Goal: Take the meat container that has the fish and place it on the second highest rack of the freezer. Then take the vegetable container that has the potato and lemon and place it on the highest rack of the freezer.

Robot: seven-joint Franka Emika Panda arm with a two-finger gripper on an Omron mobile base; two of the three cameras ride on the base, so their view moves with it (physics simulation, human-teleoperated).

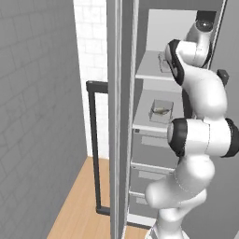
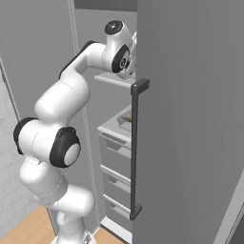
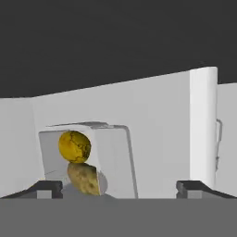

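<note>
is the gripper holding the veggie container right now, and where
Nothing is held: the gripper has its jaws wide apart, and the vegetable container with lemon and potato sits free ahead.

Freezer [image 1: 122,116] open, tall grey cabinet, centre of left base view; black bar handle at left. Highest rack [image 1: 151,70], pale grey shelf at upper centre, carries the veg container [image 3: 88,159]. In hand view it's lower left: clear box with lemon [image 3: 74,146], bright yellow, sitting directly above potato [image 3: 84,178], tan-brown, touching. Meat container [image 1: 161,111] on second rack [image 1: 147,122], mid-frame, holding the slim grey-olive fish [image 1: 161,110], lying flat.
</note>
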